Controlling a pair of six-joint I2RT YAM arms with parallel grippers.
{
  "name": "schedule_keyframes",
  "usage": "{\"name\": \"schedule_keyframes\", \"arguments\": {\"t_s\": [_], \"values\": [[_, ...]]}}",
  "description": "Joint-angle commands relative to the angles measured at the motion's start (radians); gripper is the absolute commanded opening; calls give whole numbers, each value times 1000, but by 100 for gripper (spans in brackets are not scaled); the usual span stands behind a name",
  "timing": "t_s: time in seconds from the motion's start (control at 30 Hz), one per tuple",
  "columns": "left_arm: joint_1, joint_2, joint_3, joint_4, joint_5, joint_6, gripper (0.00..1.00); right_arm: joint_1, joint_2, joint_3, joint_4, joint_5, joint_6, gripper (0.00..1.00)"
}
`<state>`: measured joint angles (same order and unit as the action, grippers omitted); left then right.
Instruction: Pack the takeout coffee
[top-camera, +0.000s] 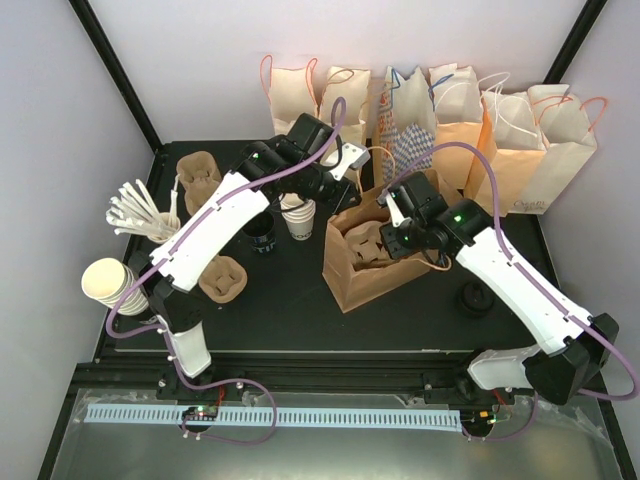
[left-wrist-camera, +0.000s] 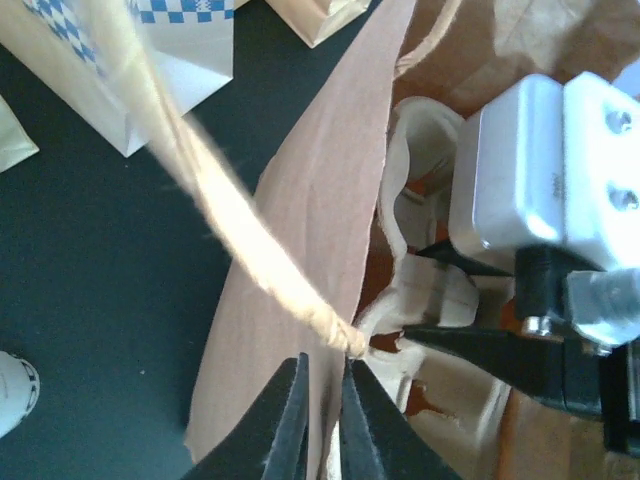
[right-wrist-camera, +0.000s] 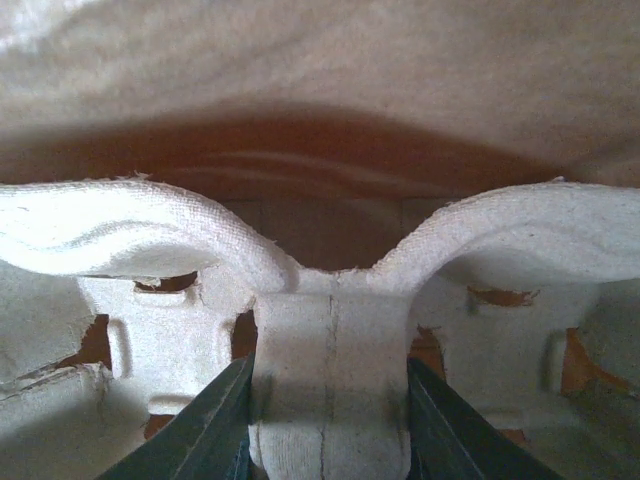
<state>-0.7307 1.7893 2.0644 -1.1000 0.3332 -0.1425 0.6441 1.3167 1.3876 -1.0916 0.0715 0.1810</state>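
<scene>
While the open brown bag (top-camera: 362, 288) stands at the middle of the black surface (top-camera: 290, 320), both arms are reached toward it. The left arm (top-camera: 215, 225) is stretched across from eight o'clock. The left jaws are pressed almost together on the bag's paper rim on its twelve o'clock side, right at the foot of the twine handle (left-wrist-camera: 230, 220); only a sliver of paper is seen between them. The right arm (top-camera: 520, 280) is brought in from four o'clock. The right jaws are lowered into the bag's mouth and clamped on the middle post of the pulp cup tray (right-wrist-camera: 330, 340), one jaw touching each side. The tray is set inside the bag. The coffee cup (top-camera: 262, 240), seen chiefly as its black lid, is found standing on the surface at nine o'clock of the bag, outside it, just beside a white cup (top-camera: 300, 225). A row of other bags (top-camera: 440, 120) is lined along the twelve o'clock edge.
</scene>
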Motion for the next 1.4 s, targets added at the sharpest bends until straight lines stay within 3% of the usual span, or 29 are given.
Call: {"name": "schedule_keyframes", "arguments": {"t_s": [0.0, 0.47, 0.9, 1.1, 1.37], "values": [[-6, 7, 73, -27, 10, 21, 7, 15, -7, -26, -32, 22, -6, 38], [-15, -37, 83, -72, 154, -25, 1, 20, 58, 43, -195, -81, -11, 38], [-30, -136, -81, -18, 264, -138, 2, 115, 40, -57, -206, -82, 76, 38], [-39, -217, -224, 45, 232, -153, 2, 157, 65, -107, -165, -101, 101, 38], [-39, -250, -231, 6, 122, -118, 2, 189, 119, -144, -109, -89, 103, 38]]}}
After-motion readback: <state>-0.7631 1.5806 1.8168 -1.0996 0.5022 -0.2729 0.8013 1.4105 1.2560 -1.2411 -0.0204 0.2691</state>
